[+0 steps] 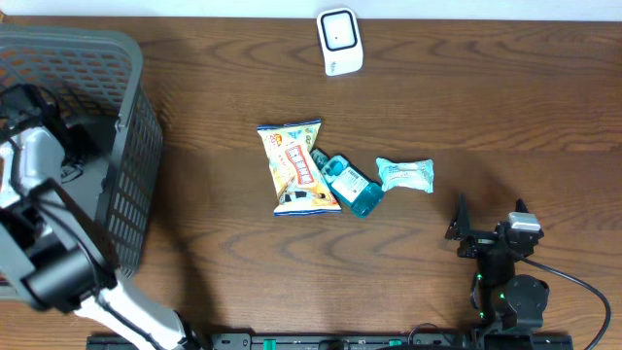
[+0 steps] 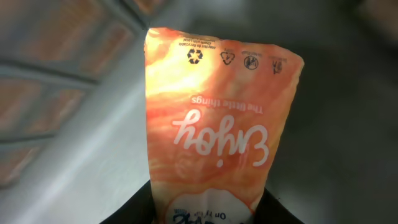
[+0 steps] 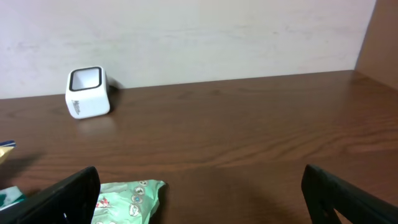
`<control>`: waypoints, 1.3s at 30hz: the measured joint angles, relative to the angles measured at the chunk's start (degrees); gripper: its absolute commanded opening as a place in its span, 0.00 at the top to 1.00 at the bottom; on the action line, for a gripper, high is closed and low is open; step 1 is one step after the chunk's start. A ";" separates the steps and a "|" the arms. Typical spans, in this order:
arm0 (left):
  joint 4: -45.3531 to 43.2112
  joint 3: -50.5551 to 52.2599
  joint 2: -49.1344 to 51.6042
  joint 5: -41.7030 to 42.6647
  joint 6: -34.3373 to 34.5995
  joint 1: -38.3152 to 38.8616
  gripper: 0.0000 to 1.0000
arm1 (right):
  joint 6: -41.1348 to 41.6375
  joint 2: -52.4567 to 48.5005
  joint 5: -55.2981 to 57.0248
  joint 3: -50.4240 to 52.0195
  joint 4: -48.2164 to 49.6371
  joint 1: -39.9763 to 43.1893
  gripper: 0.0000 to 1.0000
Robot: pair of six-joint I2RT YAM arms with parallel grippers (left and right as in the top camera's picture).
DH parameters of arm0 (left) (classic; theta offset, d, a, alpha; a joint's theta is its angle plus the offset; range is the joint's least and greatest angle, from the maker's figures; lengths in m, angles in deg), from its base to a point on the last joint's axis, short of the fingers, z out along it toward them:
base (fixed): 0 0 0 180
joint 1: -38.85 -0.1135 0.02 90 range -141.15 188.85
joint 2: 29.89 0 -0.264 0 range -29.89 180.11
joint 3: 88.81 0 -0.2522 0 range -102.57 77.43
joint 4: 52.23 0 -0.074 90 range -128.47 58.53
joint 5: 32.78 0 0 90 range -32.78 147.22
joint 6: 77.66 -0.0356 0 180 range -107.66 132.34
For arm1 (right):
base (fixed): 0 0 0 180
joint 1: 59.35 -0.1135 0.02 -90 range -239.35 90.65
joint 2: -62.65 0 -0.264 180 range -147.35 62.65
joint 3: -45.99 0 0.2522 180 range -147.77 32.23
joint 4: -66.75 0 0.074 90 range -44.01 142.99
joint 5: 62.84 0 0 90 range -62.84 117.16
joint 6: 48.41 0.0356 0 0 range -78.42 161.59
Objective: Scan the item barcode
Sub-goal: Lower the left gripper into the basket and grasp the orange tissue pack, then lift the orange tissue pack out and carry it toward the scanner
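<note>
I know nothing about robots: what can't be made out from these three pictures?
Left wrist: the orange pouch fills the middle of the frame; its lower end is cut off by the bottom edge, no barcode shows, and the surroundings are blurred.
Overhead: the left arm and the basket wall hide that pouch.
Right wrist: the green packet is cut by the bottom edge.
Overhead: the scanner face is too small to read.

Basket [image 1: 131,146] walls close left side; snack bag [image 1: 296,167] mid-table; scanner [image 1: 339,41] front open.
</note>
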 measured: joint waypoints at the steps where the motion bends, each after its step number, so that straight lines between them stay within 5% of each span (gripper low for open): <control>1: 0.24 0.02 -2.25 0.00 0.31 0.00 0.64 | 0.00 0.00 0.00 0.00 0.02 0.00 0.01; 14: 4.72 -0.02 -36.61 6.69 7.76 2.03 0.64 | 0.00 0.00 0.02 0.00 0.02 0.00 0.01; 21: 6.27 -0.02 -46.58 11.91 10.21 18.45 0.64 | 0.00 0.00 -0.02 0.00 0.02 0.00 0.01; 32: 4.52 -0.02 -36.79 8.96 10.67 49.29 0.64 | 0.00 0.00 0.00 0.00 0.02 0.00 0.01; 39: -2.27 -0.02 -23.71 7.63 10.69 58.38 0.63 | 0.00 0.00 0.00 0.00 0.02 0.00 0.01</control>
